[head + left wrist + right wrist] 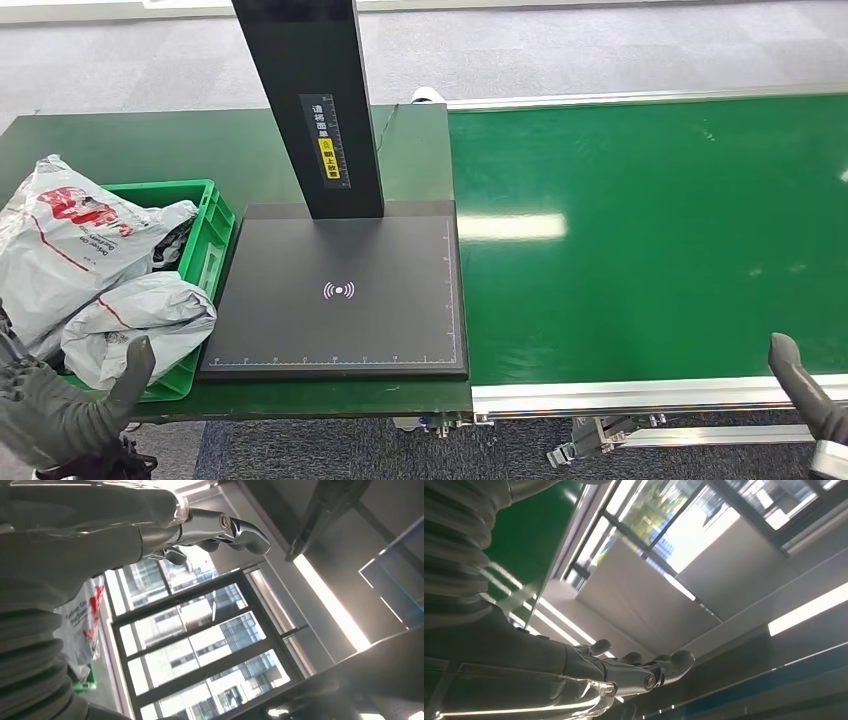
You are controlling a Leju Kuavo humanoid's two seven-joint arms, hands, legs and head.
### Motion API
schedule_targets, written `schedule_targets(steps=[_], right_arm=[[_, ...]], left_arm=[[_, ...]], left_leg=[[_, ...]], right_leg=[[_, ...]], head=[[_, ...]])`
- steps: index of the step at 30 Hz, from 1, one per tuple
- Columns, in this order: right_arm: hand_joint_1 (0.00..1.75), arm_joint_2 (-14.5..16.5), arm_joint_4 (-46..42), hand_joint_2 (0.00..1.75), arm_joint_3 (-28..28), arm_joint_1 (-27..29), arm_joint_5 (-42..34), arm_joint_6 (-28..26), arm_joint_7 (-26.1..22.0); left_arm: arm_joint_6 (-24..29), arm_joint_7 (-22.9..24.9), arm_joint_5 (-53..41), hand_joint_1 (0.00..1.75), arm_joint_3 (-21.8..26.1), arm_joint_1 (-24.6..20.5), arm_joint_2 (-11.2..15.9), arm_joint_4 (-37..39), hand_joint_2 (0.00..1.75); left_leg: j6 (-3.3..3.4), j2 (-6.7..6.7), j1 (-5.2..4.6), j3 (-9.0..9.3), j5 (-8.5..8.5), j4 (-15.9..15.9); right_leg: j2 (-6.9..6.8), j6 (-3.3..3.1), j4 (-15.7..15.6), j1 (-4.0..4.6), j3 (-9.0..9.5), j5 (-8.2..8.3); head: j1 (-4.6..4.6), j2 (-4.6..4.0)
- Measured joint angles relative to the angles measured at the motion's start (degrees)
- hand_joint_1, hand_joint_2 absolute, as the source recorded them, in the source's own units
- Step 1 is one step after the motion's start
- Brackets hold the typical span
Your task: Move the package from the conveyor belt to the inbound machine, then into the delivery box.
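Observation:
The green conveyor belt (650, 230) on the right carries no package. The inbound machine's black scan pad (340, 295) lies at the centre, with its black post (310, 100) rising behind it. Several grey plastic mail bags (70, 250) are heaped in the green delivery box (210, 250) on the left. My left hand (60, 410) hovers low at the near left, in front of the box, fingers spread and holding nothing; its extended fingers (225, 530) appear against windows. My right hand (805, 395) is at the near right edge of the belt, fingers (649, 667) stretched out and empty.
The dark green table (150, 140) holds the box and the scan pad. The belt's silver frame rail (650, 395) runs along the near side. Grey carpet lies beyond the table and belt.

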Motion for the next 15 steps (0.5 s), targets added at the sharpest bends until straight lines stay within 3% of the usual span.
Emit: schedule_targets(steps=[6,11,15], right_arm=[[0.0,1.22,1.74,1.75,-1.7,-1.62,1.37,-1.03,1.92],[0.0,0.7,6.7,1.75,-5.22,-4.08,-2.27,0.75,1.56],[0.0,1.24,7.73,1.75,-8.22,-4.28,-4.75,4.15,0.61]], left_arm=[[1.15,0.39,0.47,0.0,7.98,0.15,-2.38,-0.77,1.75],[-3.48,0.95,3.45,0.0,15.74,1.46,-4.06,-1.27,1.75],[-6.25,1.76,3.64,0.0,19.19,1.76,-5.37,-1.27,1.75]], left_leg=[[0.0,0.05,0.01,-0.02,-0.02,-0.03],[0.0,-0.05,0.0,-0.02,-0.02,0.0],[0.01,-0.07,-0.01,-0.02,-0.03,-0.01]], right_leg=[[0.02,0.0,0.01,0.01,0.01,-0.01],[-0.04,0.04,-0.01,0.0,0.01,-0.05],[-0.04,0.04,-0.01,-0.01,0.04,-0.05]], head=[[-0.01,0.0],[0.01,0.0],[-0.01,0.0]])
